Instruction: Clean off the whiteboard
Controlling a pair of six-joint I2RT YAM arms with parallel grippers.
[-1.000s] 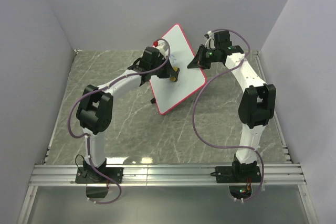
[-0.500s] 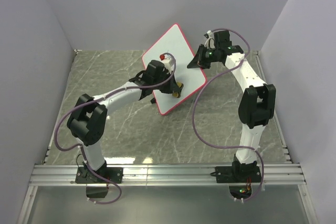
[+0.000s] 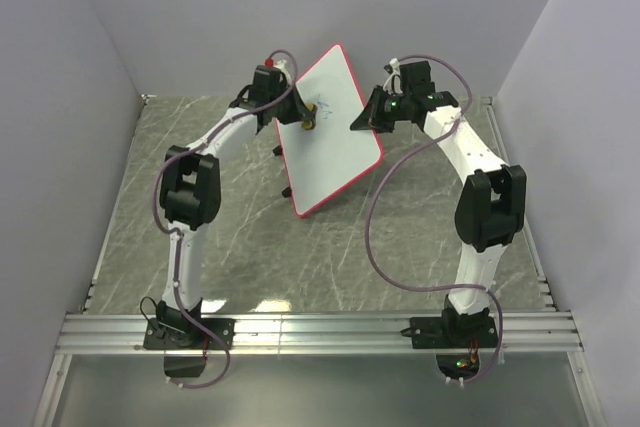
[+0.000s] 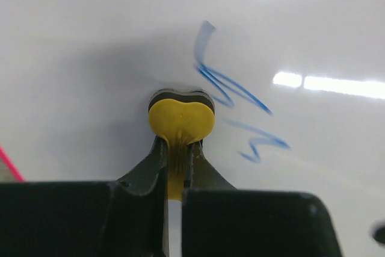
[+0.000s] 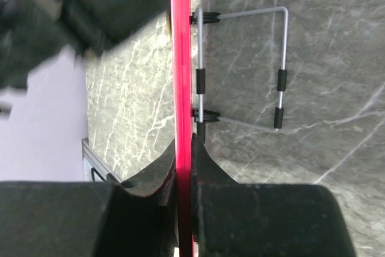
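Note:
The whiteboard (image 3: 337,147), white with a red-pink rim, stands tilted at the back middle of the table. Blue scribbles (image 4: 232,91) remain on its face (image 4: 90,34). My left gripper (image 3: 303,117) (image 4: 178,148) is shut on a small yellow eraser (image 4: 181,121) (image 3: 309,120), whose head presses on the board just left of the scribbles. My right gripper (image 3: 361,121) (image 5: 184,148) is shut on the board's right edge, with the red rim (image 5: 181,58) between its jaws.
A wire stand (image 5: 283,58) with black sleeves props the board from behind over the grey marble table (image 3: 220,237). Lilac walls close in the left, back and right sides. An aluminium rail (image 3: 320,332) runs along the near edge.
My left arm has swung the eraser from the lower middle of the board up to its upper left part. The board has shifted slightly left. The right gripper keeps its hold.

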